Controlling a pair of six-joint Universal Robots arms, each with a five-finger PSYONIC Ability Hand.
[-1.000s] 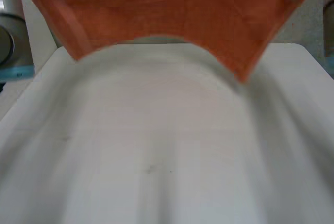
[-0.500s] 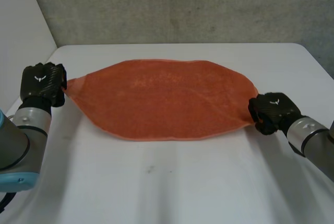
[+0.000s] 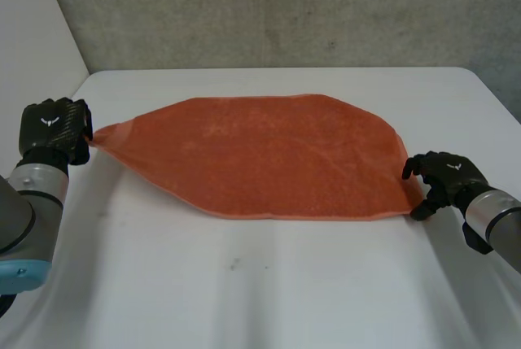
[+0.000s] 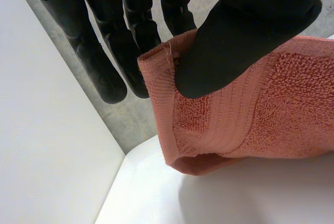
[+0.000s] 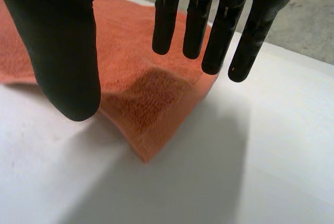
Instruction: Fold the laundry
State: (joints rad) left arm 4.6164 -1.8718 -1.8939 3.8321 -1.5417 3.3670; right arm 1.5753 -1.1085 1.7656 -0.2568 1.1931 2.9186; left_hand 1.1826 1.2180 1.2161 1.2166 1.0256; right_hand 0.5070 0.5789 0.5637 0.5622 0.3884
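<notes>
The white counter (image 3: 269,284) carries an orange towel (image 3: 260,158) spread flat across its middle and drawn to a point at each end; the left hand (image 3: 54,131) pinches the towel's left corner between thumb and fingers, well above the counter. The right hand (image 3: 444,176) hangs open, fingers straight, above the rumpled right corner.

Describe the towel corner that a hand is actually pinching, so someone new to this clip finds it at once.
On the white table lies an orange towel, stretched between two black hands. Follow it to its pointed end at the left hand, by the table's left edge. That corner is pinched between thumb and fingers, whereas the opposite corner lies loose under the open right hand.
</notes>
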